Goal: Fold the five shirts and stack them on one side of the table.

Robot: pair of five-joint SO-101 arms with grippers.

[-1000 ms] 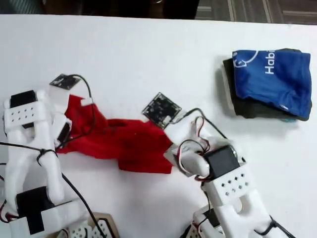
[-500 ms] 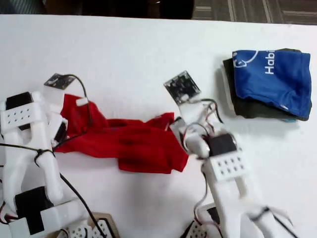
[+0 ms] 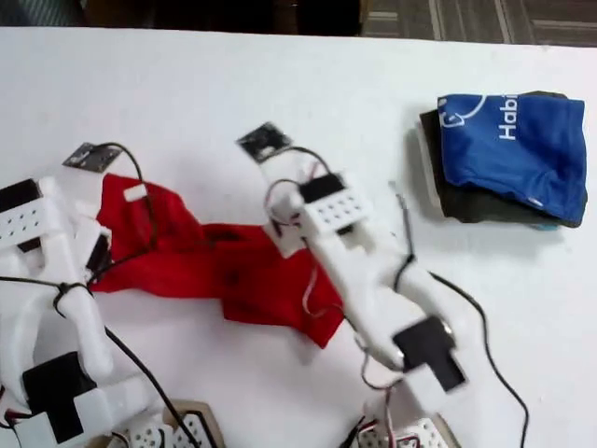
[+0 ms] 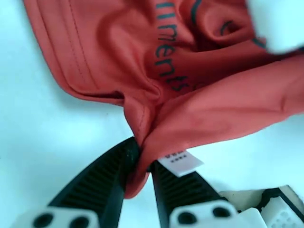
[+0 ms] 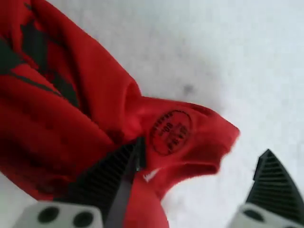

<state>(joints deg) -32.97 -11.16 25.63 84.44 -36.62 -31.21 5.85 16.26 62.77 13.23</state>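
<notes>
Our left gripper point(image 4: 142, 154) pinches the crumpled red shirt point(image 3: 233, 271), our right gripper point(image 5: 199, 156) gapes wide over it; we judge it unfolded, the folded stack point(image 3: 508, 149) lying well beyond the right gripper.

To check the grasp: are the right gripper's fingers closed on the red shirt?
No, the fingers stand wide apart, the red shirt against only one.

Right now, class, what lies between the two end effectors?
The red shirt, bunched on the table, fills that stretch, as the high view shows. The left end effector grips one edge; the right end effector is open at another corner.
</notes>
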